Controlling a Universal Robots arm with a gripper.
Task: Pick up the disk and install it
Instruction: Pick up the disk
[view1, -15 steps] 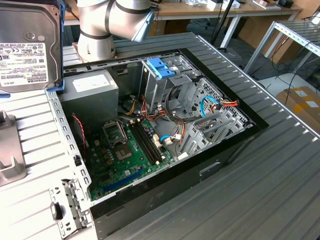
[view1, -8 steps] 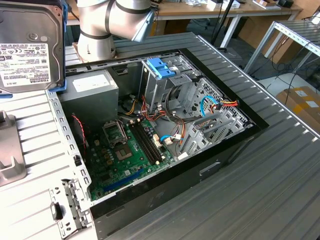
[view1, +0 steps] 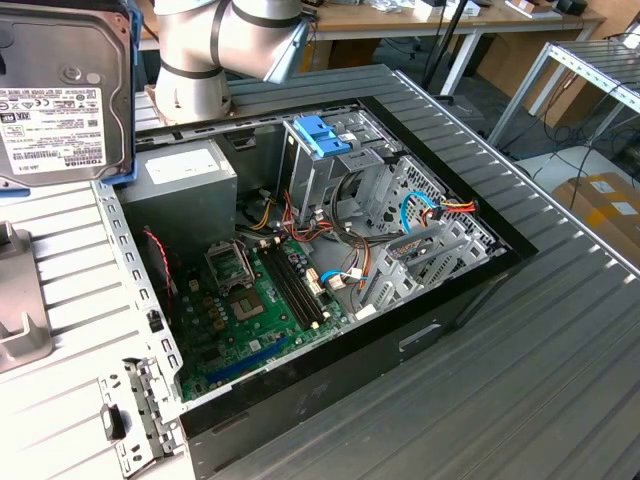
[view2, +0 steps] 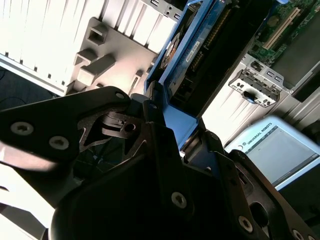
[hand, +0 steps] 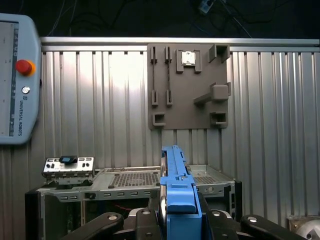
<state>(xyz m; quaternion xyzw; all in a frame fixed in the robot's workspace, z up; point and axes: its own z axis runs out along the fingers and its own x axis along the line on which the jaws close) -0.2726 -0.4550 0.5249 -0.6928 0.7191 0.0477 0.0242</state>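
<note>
Half done, by the look: lifted, not yet installed. Grips the disk (view1: 60, 100) by its blue bracket (hand: 181, 192) in the closed hand (hand: 180, 220), high at the exterior view's far left, above the bench (view1: 560, 380), outside the open computer case (view1: 330, 385).

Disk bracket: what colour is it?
Blue. It shows best in the first wrist view, where the bracket runs along the disk.
</note>
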